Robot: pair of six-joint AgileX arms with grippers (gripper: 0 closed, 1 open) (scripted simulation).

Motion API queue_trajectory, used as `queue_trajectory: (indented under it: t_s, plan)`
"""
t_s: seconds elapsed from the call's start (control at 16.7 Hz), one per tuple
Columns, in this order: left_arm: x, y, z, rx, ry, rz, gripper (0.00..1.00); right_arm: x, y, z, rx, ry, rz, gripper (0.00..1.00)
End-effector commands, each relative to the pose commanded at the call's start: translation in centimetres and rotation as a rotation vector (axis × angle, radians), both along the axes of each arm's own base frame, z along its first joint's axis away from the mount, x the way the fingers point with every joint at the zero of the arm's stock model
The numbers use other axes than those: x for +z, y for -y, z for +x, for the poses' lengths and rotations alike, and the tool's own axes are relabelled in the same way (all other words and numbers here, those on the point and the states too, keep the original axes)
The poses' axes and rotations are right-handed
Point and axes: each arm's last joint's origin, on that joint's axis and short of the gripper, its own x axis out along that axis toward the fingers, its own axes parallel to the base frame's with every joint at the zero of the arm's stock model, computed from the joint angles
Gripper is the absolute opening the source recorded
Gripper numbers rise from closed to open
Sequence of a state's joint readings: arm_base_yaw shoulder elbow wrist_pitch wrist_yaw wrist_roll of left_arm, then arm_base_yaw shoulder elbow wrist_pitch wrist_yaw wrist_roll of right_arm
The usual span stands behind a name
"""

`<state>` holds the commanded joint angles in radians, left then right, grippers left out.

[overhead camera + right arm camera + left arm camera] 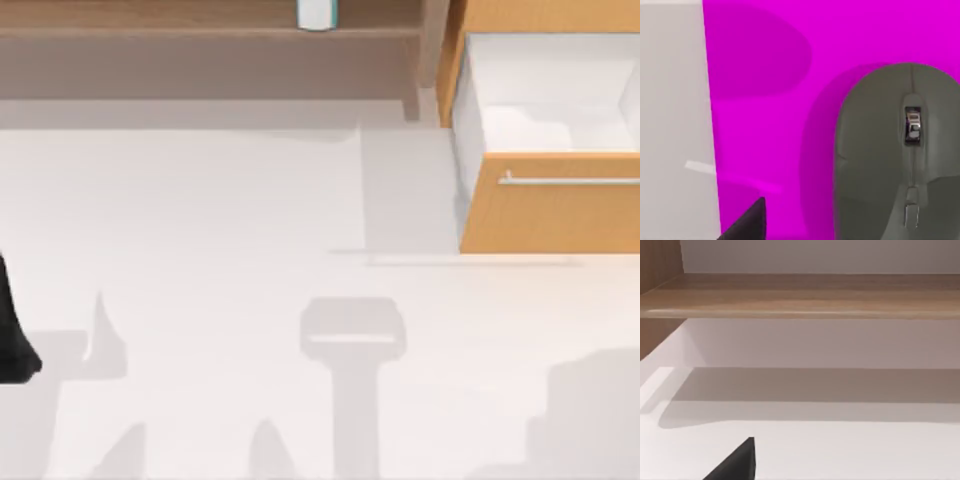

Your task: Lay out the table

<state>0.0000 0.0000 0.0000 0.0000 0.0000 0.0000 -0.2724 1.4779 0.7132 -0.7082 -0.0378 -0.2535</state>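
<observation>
**A:** What does the top view show?

**B:** A broad, plain off-white tabletop (220,300) takes up most of the view. Along its far edge runs a brown wooden shelf (200,25), and a white container with a teal band (316,13) stands on the shelf, cut off by the top of the view. At the far right corner sits an orange wooden drawer unit (545,215) with a silver bar handle (570,181) — its drawer is pulled out, showing a white inside. At the left edge of the tabletop a black part of the left arm (14,335) reaches into view. Soft grey shadows lie across the near half of the tabletop.

**A:** And the left wrist view?

**B:** It looks across the tabletop (840,450) toward the wooden shelf (805,295), with a wall behind. One black finger tip of the left end effector (737,462) pokes in; I cannot tell how far open that end effector is, and nothing is seen in it.

**A:** The right wrist view?

**B:** A grey computer mouse (895,155) with a scroll wheel lies on a bright magenta mat (760,100). A strip of off-white tabletop (672,125) lies just beside the mat. One black finger tip of the right end effector (747,222) shows, apart from the mouse — again I cannot tell its opening.
</observation>
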Motion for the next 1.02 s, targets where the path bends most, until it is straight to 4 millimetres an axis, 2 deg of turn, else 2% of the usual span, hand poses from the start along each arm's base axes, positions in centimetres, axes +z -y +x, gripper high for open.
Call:
queue_trajectory:
  t_s: [0.3,0.54,1.02]
  plan:
    - [0.0,0.0,0.0,0.000,0.000,0.000,1.00,0.0,0.0,0.0,0.000,0.001,0.000,1.00]
    - [0.0,0.0,0.0,0.000,0.000,0.000,1.00,0.6,0.2,0.9,0.058,0.093,-0.071,1.00]
    - [0.0,0.0,0.0,0.000,0.000,0.000,1.00,0.0,-0.3,3.6,0.364,0.407,-0.460,1.00]
